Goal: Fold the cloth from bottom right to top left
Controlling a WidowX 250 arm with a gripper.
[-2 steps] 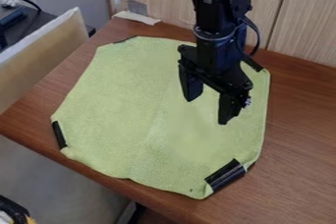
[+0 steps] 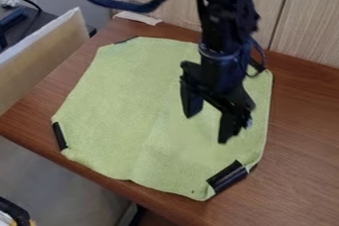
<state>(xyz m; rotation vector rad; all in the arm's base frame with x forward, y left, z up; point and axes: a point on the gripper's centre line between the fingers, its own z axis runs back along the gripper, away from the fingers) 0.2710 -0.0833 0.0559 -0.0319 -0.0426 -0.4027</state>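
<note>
Your black arm reaches in over the back edge of the wooden desk (image 2: 301,136), its tool (image 2: 206,129) pointed down over the right half of the pale green cloth (image 2: 126,101). The tool's two fingers stand spread, one toward the desk's back left, the other toward its near edge; you cannot tell from here whether their tips touch the fabric. The cloth lies opened out and nearly flat across the desk, its left side along the desk's left edge and its lower border near the near edge, a faint crease running down its middle toward that border. Black strips mark its corners: one (image 2: 227,176) set at a slant across the corner closest to the near edge, a narrower one (image 2: 59,136) at the corner toward the desk's left corner, another (image 2: 126,39) by the desk's back left corner, and a fourth (image 2: 257,65) partly hidden behind your arm. A white scrap (image 2: 138,18) rests at the desk's back left corner, against the wood-panelled wall (image 2: 308,19). A pale-topped board (image 2: 43,54) stands beside the desk's left edge, and a dark cable (image 2: 119,4) loops from your arm.
</note>
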